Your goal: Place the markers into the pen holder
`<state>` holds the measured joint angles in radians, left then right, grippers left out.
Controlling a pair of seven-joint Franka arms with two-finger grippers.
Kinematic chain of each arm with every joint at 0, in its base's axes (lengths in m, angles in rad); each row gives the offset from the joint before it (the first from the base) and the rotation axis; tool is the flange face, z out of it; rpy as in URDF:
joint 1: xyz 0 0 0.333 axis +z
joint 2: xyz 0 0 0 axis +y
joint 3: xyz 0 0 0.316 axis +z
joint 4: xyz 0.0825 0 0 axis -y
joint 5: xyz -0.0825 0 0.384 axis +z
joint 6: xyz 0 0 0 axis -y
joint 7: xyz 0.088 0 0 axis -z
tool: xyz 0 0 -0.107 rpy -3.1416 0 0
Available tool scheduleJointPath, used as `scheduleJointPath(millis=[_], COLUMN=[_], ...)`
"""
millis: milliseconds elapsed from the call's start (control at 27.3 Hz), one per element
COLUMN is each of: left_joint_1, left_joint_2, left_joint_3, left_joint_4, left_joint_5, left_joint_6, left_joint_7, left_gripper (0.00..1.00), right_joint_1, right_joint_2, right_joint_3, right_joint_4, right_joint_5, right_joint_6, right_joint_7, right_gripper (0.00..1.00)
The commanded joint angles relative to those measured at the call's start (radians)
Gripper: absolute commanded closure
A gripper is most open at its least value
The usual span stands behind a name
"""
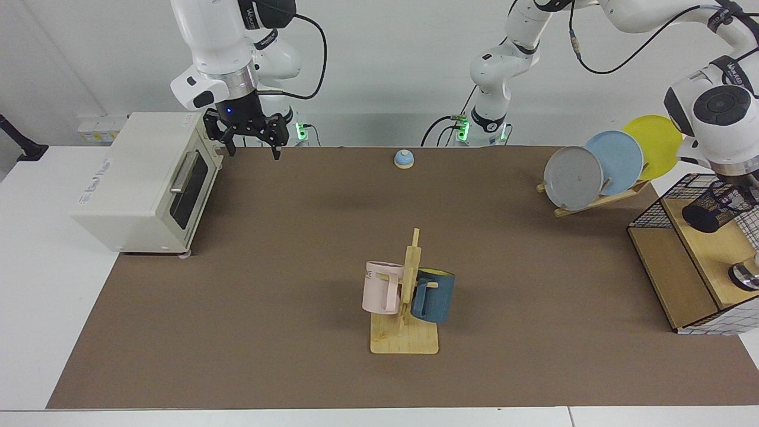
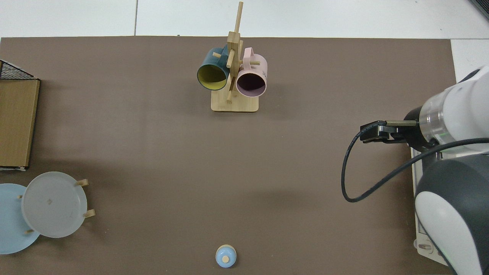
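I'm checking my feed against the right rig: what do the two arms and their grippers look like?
Both arms are glossy white Franka arms with dark grey joint caps, silver wrist rings and black looping cables. The right gripper is black, with a blue light above it. Green lights glow at both bases. The left gripper, by the black wire-mesh pen holder, is mostly hidden.

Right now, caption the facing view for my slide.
Left tool over the pen holder; right tool waits open beside the toaster oven.
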<state>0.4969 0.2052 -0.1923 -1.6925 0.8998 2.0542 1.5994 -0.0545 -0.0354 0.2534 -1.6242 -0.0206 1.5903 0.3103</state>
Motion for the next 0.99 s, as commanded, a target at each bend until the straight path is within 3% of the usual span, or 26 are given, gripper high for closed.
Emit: scheduleJointPath(millis=[0, 622, 768, 951], left_joint_1=[-0.001, -0.003, -0.009, -0.017], left_joint_2=[-0.036, -0.038, -0.038, -0.038], left_joint_3=[0.005, 0.007, 0.007, 0.020], left_joint_4=[-0.052, -0.058, -0.056, -0.056], left_joint_5=[0.022, 0.019, 0.019, 0.017], left_joint_6=[0.027, 0.018, 0.017, 0.017], left_joint_7=[-0.026, -0.012, -0.010, -0.007], left_gripper=[1.00, 0.99, 0.78, 0.76], right_joint_1=[-0.018, -0.018, -0.018, -0.018], right_joint_2=[-0.015, -0.015, -0.015, -0.015], right_joint_3=[0.012, 0.012, 0.012, 0.012], right_joint_4=[-0.014, -0.016, -0.014, -0.016], right_joint_5=[0.007, 0.007, 0.007, 0.005], right_joint_6=[0.017, 0.017, 0.017, 0.017], right_joint_7=[0.012, 0.012, 0.012, 0.012], right_gripper=[0.00, 0.00, 0.00, 0.00])
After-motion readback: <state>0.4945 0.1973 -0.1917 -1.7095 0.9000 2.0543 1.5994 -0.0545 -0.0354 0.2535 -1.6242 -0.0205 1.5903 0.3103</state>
